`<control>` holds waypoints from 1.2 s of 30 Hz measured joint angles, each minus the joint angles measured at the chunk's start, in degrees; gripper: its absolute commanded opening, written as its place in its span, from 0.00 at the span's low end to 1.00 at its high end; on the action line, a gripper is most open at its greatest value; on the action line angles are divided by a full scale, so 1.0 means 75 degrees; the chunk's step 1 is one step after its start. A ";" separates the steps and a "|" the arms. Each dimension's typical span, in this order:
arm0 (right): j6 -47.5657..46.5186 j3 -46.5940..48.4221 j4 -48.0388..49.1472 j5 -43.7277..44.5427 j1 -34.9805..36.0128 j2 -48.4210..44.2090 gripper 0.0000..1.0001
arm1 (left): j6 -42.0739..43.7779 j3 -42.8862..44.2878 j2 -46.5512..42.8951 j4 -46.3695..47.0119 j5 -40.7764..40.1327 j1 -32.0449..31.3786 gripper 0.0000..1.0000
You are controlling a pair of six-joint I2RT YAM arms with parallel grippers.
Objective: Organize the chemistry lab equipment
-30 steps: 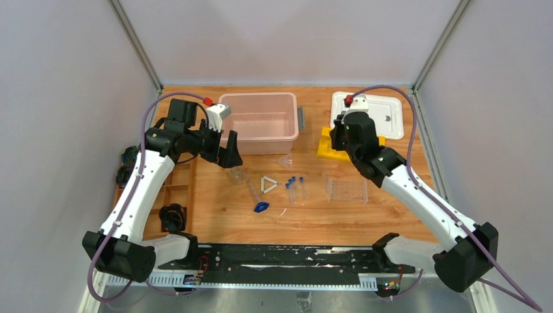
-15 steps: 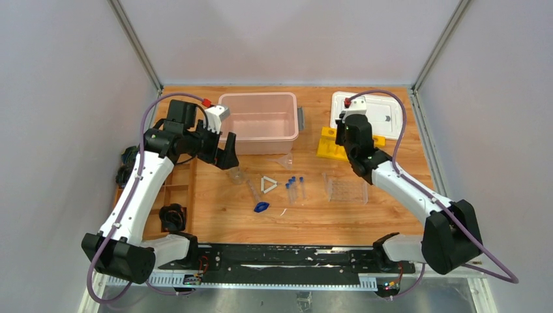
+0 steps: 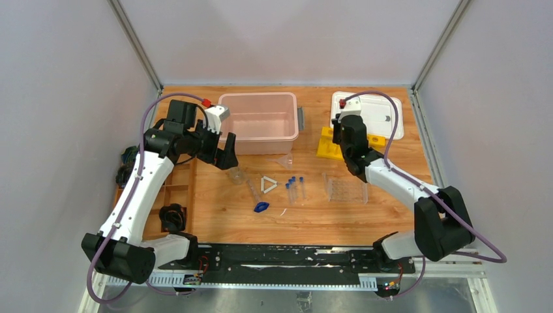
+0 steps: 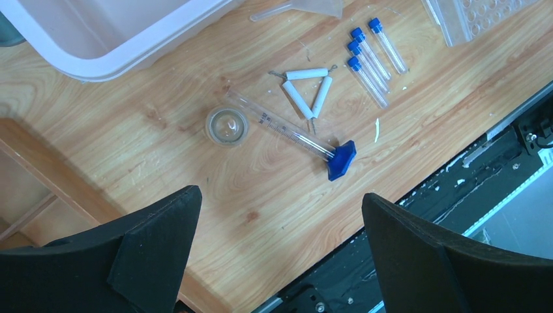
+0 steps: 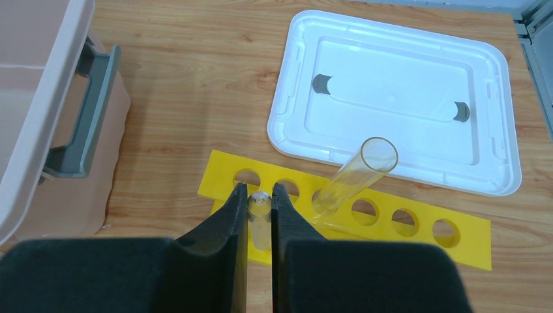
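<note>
Shows a clear tube (image 5: 259, 210), upright, pinched between the narrow-set fingers of the right gripper (image 5: 259, 195), right over the yellow tube rack (image 5: 466, 244) near its 9 o'clock end. Hovers above a hole or sits just inside it; cannot tell which, with the fingers hiding the lower end. Lies at about 1 o'clock on the table (image 3: 215, 222) in the overhead view.

Shows a second clear tube (image 5: 355, 176) at 3 o'clock of the first, seated in a hole but leaning hard toward 1 o'clock. Places the white lid (image 5: 391, 98) beyond the rack at 12 to 1 o'clock, just beside or touching it, and the pink bin (image 5: 72, 208) at 9 o'clock.

Shows the left gripper (image 4: 280, 199) spread wide and holding nothing, high above the clear beaker (image 4: 227, 126), with rod (image 4: 287, 127), blue clip (image 4: 341, 158), white triangle (image 4: 306, 91) and blue-capped tubes (image 4: 368, 55) fanning out toward 2 to 4 o'clock.

Likely hazards:
- Snagging the hole's rim on an off-centre descent, and so shoving the light rack.
- Letting go too high, and so ending with a lean like the neighbour's, or a bounce out.
- Clipping the leaning tube with the 3 o'clock finger while opening or lifting away.
</note>
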 measured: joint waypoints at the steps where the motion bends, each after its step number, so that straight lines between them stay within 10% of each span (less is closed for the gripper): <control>1: 0.0003 -0.0015 0.0032 0.0023 0.0000 0.0023 0.00 | 0.0012 0.0000 0.0000 0.0000 -0.0012 0.0000 1.00; 36: 0.0140 -0.0294 0.0254 0.0108 -0.0099 0.0487 0.00 | 0.0017 0.0000 0.0000 -0.0006 -0.0015 0.0000 1.00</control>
